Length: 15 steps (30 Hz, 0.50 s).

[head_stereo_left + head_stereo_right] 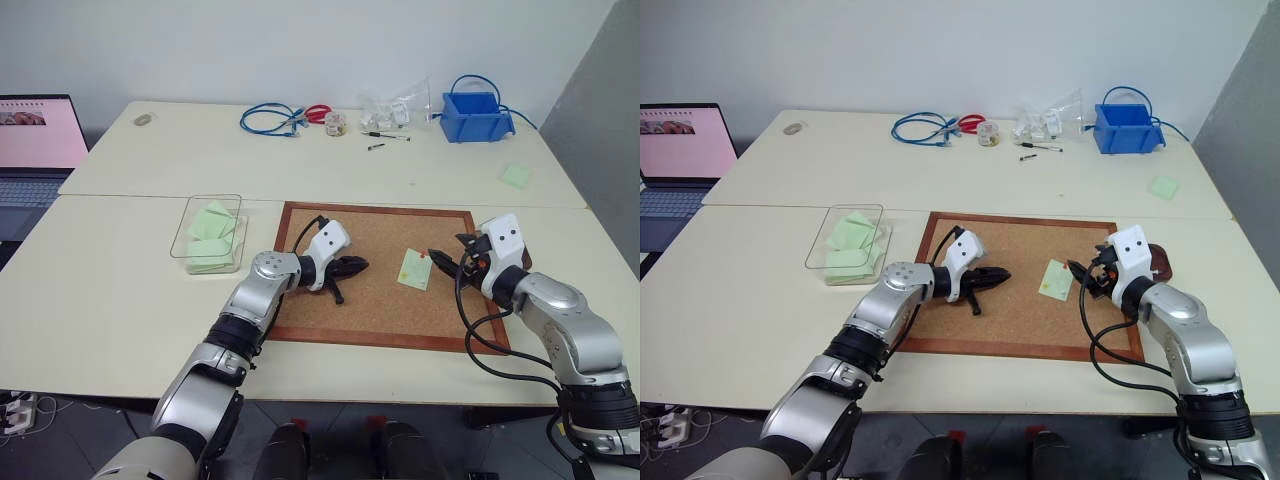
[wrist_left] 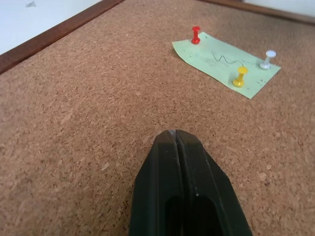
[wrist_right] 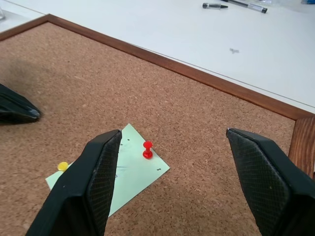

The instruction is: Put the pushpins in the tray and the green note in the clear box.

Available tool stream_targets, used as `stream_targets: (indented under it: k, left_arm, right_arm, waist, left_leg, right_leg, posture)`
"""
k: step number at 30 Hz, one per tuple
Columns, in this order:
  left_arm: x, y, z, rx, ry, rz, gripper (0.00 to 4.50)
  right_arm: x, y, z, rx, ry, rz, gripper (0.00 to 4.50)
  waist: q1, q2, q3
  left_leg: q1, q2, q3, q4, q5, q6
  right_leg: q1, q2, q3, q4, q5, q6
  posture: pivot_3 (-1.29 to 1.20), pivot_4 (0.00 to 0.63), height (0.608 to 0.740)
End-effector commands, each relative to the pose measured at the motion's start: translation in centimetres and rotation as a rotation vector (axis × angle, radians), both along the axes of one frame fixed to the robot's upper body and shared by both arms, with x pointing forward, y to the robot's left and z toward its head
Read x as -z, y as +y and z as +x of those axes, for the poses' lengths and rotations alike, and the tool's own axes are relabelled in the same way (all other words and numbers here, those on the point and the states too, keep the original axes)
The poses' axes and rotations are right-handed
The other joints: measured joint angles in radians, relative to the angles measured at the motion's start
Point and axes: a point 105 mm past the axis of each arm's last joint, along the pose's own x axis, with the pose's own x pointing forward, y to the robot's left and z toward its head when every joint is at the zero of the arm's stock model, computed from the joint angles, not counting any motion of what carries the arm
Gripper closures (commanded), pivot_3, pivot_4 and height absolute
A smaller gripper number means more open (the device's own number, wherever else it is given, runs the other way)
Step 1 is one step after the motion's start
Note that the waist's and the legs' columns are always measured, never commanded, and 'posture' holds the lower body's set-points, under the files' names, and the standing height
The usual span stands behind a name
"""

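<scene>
Both arms reached over the brown cork board with a dark wooden frame (image 1: 380, 300), which lay on the cream counter (image 1: 120, 290). On the left arm, the jaws of the left gripper (image 2: 173, 135) were pressed together with nothing between them, low over bare cork, and the note was well apart from them toward the board's right part. On the right arm, the jaws of the right gripper (image 3: 170, 142) stood spread wide.

A pale green square paper note (image 1: 414, 269) lay flat on the cork, just in front of these open jaws. One corner of it reached into the gap between them, and its other part ran behind the left finger (image 3: 91, 182). Three small plastic pushpins were stuck in the note: a red one (image 3: 147, 149) in the gap, a yellow one (image 2: 239, 77) and a whitish one (image 2: 267, 59).

Left of the board stood a clear plastic box with rounded corners (image 1: 190, 222), with several green notes inside. A dark reddish-brown tray (image 1: 1162, 264) showed partly behind the right gripper, beside the board's right edge.
</scene>
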Motion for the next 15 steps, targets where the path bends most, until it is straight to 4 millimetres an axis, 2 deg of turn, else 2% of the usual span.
stream_targets:
  k: [1, 6, 15]
  left_arm:
    - [2.8, 0.4, -0.6, 0.002, 0.052, 0.093, 4.45]
    - [3.3, 0.8, -1.0, 0.009, 0.073, 0.104, 4.45]
    - [3.2, 1.1, -0.7, 0.009, 0.064, 0.116, 4.45]
  right_arm:
    - [-0.8, 0.5, 0.8, -0.005, -0.053, 0.003, 0.91]
    - [0.5, 1.4, 0.9, -0.034, -0.033, 0.003, 0.91]
    - [1.5, 1.9, 1.5, -0.047, -0.019, 0.006, 0.91]
  waist:
    - [0.0, 0.001, -0.001]
    - [0.0, 0.003, -0.003]
    - [-0.001, 0.005, -0.005]
  left_leg:
    - [0.0, 0.0, 0.0, 0.0, 0.0, 0.0]
    - [0.001, 0.0, 0.0, 0.0, 0.0, 0.0]
    - [0.001, 0.0, 0.0, 0.0, 0.0, 0.0]
  right_leg:
    - [0.0, 0.0, 0.0, 0.0, 0.0, 0.0]
    - [0.001, 0.0, 0.0, 0.0, 0.0, 0.0]
    - [0.001, 0.0, 0.0, 0.001, 0.0, 0.0]
  posture:
    - [0.0, 0.15, 0.74]
    - [0.0, 0.15, 0.74]
    - [0.0, 0.15, 0.74]
